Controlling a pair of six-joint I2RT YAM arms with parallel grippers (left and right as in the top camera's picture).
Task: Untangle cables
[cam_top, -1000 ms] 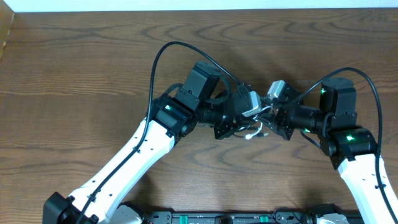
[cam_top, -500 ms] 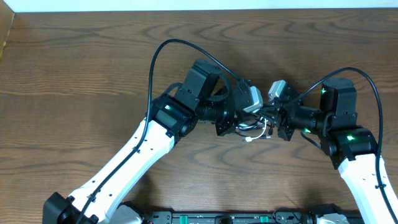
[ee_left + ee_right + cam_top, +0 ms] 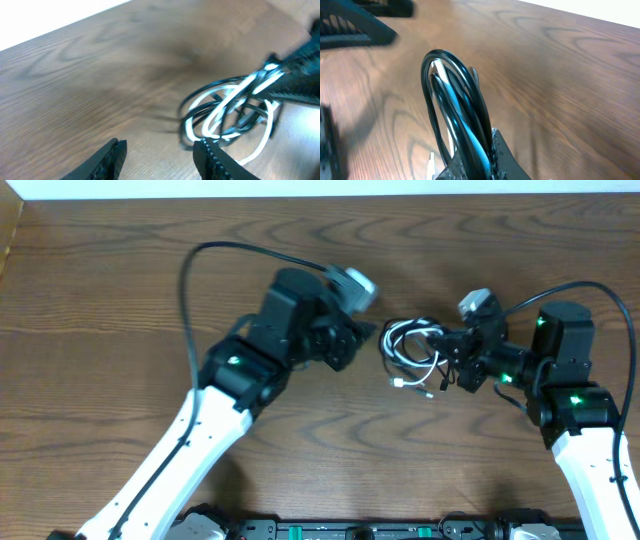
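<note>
Nothing untangled yet: thin black and white cords [image 3: 408,343] coil together, pinched at three o'clock by right gripper [image 3: 450,360]; left gripper [image 3: 160,147] half-open, empty.

Cables [image 3: 455,115] black and white; table [image 3: 120,280] dark brown woodgrain.

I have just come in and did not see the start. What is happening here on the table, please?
Two robot arms are working on a bundle of cables, one black and one white. The right gripper is shut on one side of the bundle. The left gripper is open, apart from the cables, and holds nothing. The cables are not yet untangled: they are looped together above the wooden table.
</note>
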